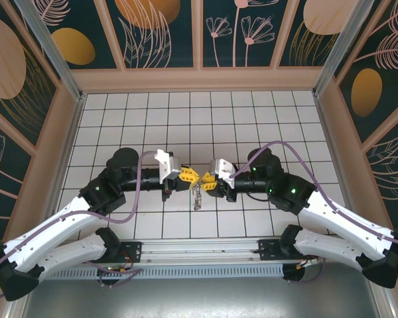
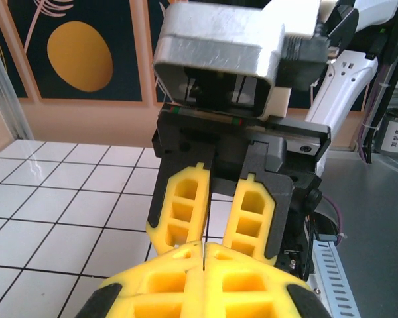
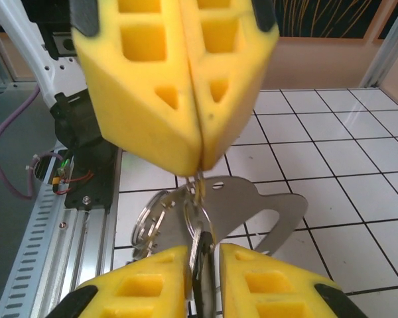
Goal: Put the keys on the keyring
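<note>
So both arms met tip to tip over the middle of the white tiled table (image 1: 252,119), everything up in the air rather than lying flat. My guess is that was so each ring could be turned and fed into the other with nothing in the way

The left gripper (image 3: 199,158) was clamped fully shut, with a thin wire loop coming straight out of the seam at its tips. That loop sat right at the head of the flat silver key, so it looked like it had the keys (image 3: 259,205) pinched there and hanging just under its fingers

The right gripper (image 2: 211,246) stood narrow, a metal ring edge-on in the slot between its pads. Couldn't tell if the pads were actually biting on it or just sitting around it. The keyring (image 3: 149,225), a coiled split ring, hung just beside that, touching the bunch

No stamp or brand readable on the key
</note>
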`<action>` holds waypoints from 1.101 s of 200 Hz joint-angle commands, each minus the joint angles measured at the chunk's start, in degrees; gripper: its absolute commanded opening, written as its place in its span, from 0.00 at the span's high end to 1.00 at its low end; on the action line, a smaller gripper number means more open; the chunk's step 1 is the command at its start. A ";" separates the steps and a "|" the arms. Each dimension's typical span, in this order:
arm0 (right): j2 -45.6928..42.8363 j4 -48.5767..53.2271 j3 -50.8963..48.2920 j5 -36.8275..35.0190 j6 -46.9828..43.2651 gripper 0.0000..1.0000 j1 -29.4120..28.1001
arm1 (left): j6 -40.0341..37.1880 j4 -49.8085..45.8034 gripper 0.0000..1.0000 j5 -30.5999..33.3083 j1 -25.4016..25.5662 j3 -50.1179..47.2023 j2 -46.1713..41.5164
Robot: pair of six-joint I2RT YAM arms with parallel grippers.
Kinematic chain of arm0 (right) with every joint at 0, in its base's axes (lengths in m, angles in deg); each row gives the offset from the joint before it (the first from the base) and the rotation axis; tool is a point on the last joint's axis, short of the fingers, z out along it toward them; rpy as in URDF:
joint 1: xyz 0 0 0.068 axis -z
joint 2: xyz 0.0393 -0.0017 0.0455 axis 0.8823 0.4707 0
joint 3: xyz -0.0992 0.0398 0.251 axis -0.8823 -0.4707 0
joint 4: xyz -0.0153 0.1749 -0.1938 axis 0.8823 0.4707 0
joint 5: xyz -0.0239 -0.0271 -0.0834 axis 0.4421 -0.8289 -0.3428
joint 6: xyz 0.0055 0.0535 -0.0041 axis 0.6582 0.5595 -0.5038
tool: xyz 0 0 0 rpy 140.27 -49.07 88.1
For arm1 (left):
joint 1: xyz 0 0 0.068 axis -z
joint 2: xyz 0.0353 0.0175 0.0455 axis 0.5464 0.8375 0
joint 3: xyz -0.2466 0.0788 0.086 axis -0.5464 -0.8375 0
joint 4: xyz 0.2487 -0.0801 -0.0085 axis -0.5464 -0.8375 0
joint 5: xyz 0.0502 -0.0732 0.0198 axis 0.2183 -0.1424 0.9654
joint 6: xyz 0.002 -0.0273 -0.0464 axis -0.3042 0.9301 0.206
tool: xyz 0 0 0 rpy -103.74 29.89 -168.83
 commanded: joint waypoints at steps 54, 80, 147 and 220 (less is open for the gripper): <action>-1.99 -3.59 -1.31 2.40 0.67 1.00 0.52 | 2.48 6.18 1.00 -0.57 -0.04 -1.49 -1.57; -1.87 -3.53 -1.79 3.15 0.24 1.00 0.50 | 3.65 9.24 1.00 -0.52 -0.04 -2.97 -2.13; 0.87 -3.66 -1.34 2.49 -0.39 1.00 0.49 | 5.10 13.34 1.00 -0.97 -0.05 -5.19 -1.66; -3.50 -4.68 -3.59 0.53 0.61 0.78 0.50 | 4.71 13.73 1.00 -0.04 -0.05 -6.00 -1.66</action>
